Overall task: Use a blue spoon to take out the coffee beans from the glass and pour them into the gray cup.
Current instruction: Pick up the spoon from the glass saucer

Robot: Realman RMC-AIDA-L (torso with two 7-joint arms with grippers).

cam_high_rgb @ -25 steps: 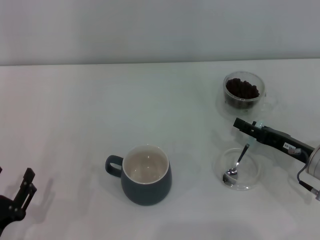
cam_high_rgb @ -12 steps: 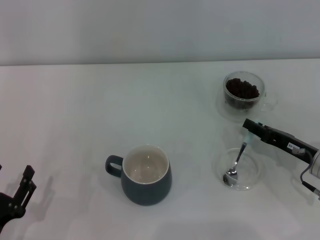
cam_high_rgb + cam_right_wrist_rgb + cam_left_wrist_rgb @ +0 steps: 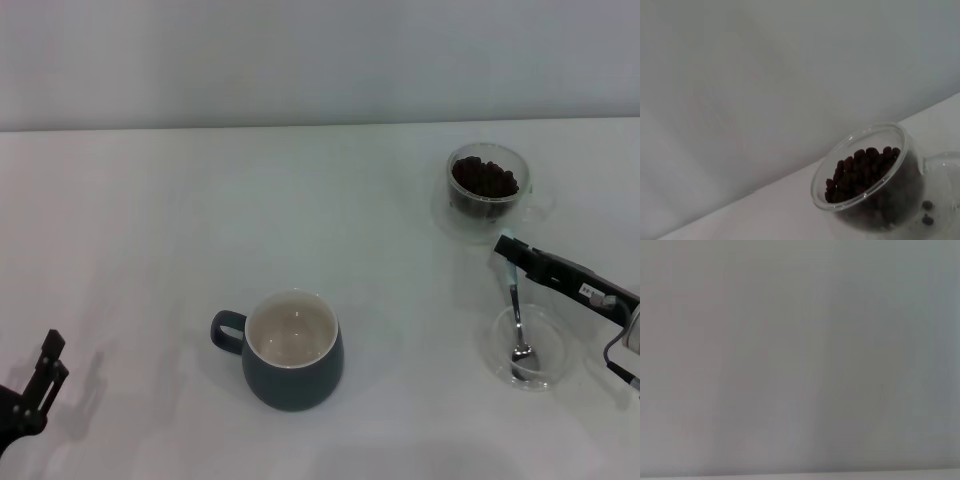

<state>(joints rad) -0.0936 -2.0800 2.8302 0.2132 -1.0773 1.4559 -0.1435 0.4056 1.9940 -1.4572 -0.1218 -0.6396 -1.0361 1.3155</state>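
Note:
The gray cup [image 3: 295,352] stands upright at the near middle of the table, handle to the left, its cream inside showing nothing in it. The glass [image 3: 487,190] with coffee beans [image 3: 485,178] stands at the far right. It also shows in the right wrist view [image 3: 832,202], with its beans [image 3: 865,165] close by. My right gripper [image 3: 506,248] is just in front of the glass, shut on the handle end of the blue spoon [image 3: 516,315]. The spoon hangs down with its bowl resting in a flat clear saucer [image 3: 545,372]. My left gripper [image 3: 45,378] is parked at the near left edge.
The white table ends at a pale wall behind the glass. A wide bare stretch lies between the gray cup and the glass. The left wrist view shows only a blank grey surface.
My right gripper has moved right with the spoon. The spoon now hangs nearly straight down, and the saucer has slid right with the spoon's bowl in it. The left arm stayed almost still.

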